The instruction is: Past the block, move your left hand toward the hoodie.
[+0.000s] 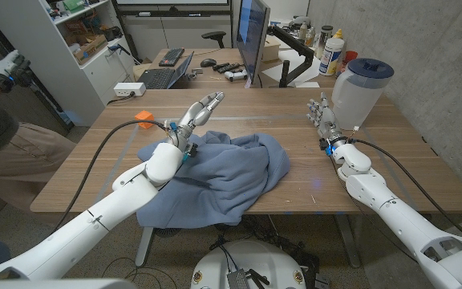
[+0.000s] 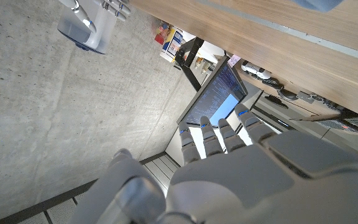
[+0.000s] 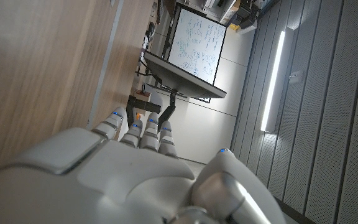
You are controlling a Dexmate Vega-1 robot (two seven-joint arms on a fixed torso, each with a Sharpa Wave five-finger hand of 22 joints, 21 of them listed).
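Observation:
A blue hoodie (image 1: 219,175) lies crumpled on the wooden table (image 1: 391,160), its near edge hanging over the front. A small orange block (image 1: 142,116) sits on the table at the far left. My left hand (image 1: 197,112) is raised above the hoodie's far left edge, fingers straight and together, holding nothing; the block lies to its left. In the left wrist view the left hand's fingers (image 2: 219,138) point toward a monitor. My right hand (image 1: 325,117) stands upright near a water jug, empty, with its fingers (image 3: 138,132) extended.
A white jug with a blue lid (image 1: 358,92) stands at the table's far right, just behind my right hand. A monitor (image 1: 252,36) and a second desk with keyboards stand beyond the table. A person's gloved hand (image 1: 2,66) shows at the left edge.

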